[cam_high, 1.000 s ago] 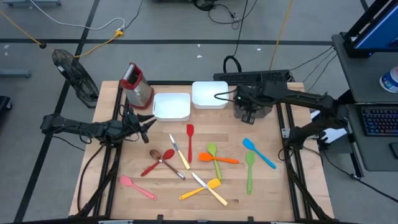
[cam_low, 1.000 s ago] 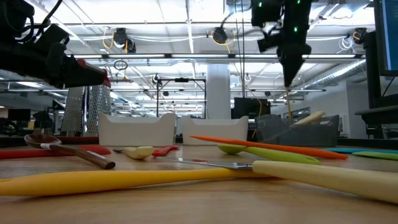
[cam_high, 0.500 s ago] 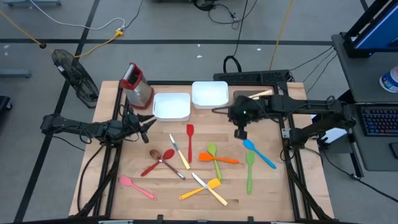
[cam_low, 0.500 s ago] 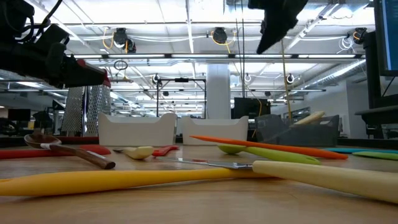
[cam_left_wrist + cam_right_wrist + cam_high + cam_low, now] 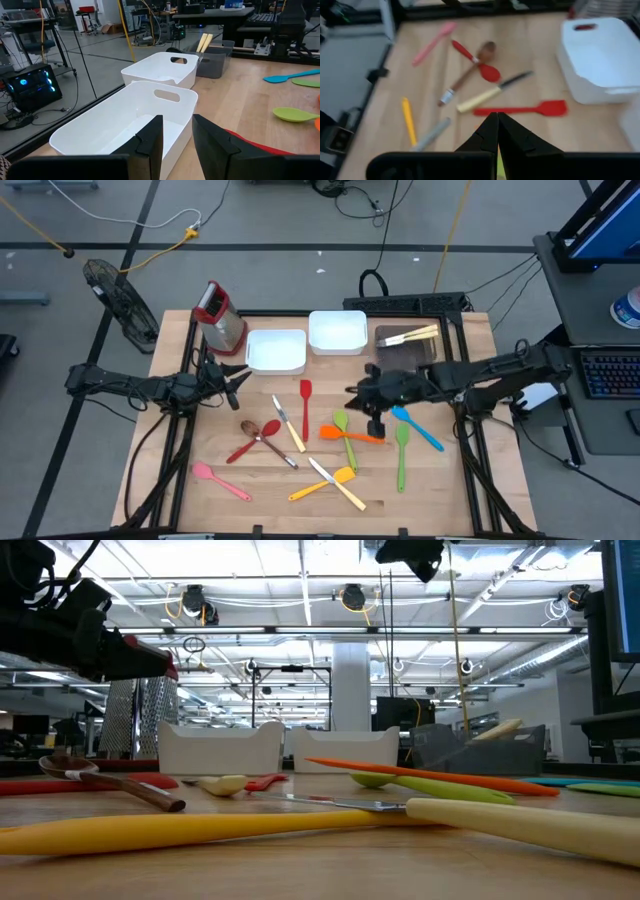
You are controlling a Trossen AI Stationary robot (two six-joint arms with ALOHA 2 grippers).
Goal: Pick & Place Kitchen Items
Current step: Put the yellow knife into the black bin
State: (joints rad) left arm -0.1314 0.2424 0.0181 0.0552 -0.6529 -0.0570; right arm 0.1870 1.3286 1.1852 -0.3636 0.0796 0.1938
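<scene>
Several utensils lie flat on the wooden table: a red spatula, a pale-handled knife, a brown spoon, a red spoon, a pink spatula, a yellow spatula, an orange spatula, green spatulas and a blue spatula. Two pale-handled knives lie in the dark tray. My right gripper hovers shut and empty above the green and orange spatulas; its wrist view looks toward the red spatula. My left gripper waits open by a white tray.
Two white trays stand at the table's far side, the dark tray to their right. A red-topped metal box stands at the far left corner. The table's near left corner is bare wood.
My right gripper has left the place above the dark tray and gone toward the table's near edge and left, over the green and orange spatulas. In the low view it has risen to the picture's top edge. The two knives in the dark tray now show.
</scene>
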